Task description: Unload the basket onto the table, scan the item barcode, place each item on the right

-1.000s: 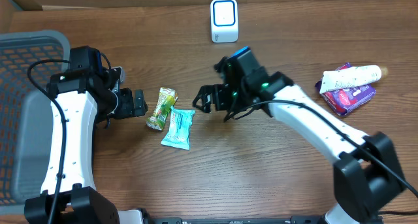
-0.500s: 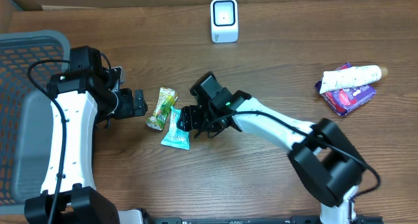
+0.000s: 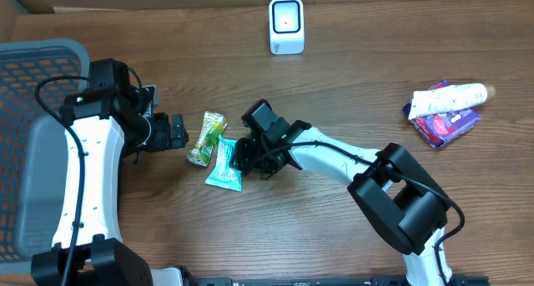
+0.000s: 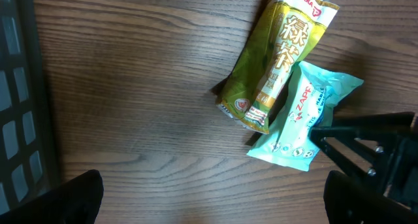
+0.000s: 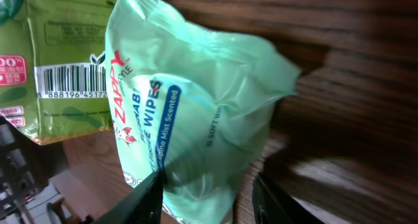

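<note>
The right gripper (image 3: 243, 153) has swung in across the table (image 3: 334, 236) to the wipes packet (image 3: 225, 166), which now lies between its narrowed fingers; whether they pinch it I cannot tell. The left gripper (image 3: 173, 132) stands wide, with the green tea pack (image 3: 206, 137) just ahead of it.

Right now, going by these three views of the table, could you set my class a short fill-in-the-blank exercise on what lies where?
1. The right tool straddles the teal pack of ____.
2. The barcode in the right wrist view is printed on the ____ tea pack.
3. The grey basket lies on the robot's ____ side.
4. The white tube lies across a pouch coloured ____.
Missing words: wipes, green, left, purple.
</note>
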Controlling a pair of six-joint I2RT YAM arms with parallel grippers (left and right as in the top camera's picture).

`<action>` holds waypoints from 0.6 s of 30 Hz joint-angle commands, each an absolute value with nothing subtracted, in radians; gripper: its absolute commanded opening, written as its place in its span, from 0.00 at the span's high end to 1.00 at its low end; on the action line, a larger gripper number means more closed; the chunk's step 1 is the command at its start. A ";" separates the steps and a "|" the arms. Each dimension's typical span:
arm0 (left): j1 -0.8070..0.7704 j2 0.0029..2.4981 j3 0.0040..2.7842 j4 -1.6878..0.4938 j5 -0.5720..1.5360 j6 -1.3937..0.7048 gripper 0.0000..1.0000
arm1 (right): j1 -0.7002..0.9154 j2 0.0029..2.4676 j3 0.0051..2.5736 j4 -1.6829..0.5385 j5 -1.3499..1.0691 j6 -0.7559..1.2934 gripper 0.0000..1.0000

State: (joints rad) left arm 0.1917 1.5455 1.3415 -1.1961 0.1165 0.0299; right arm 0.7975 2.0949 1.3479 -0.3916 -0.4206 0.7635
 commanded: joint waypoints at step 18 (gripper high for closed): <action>0.196 1.551 1.348 -1.196 0.123 0.046 0.00 | 0.671 2.062 1.351 -0.540 -0.437 0.674 0.96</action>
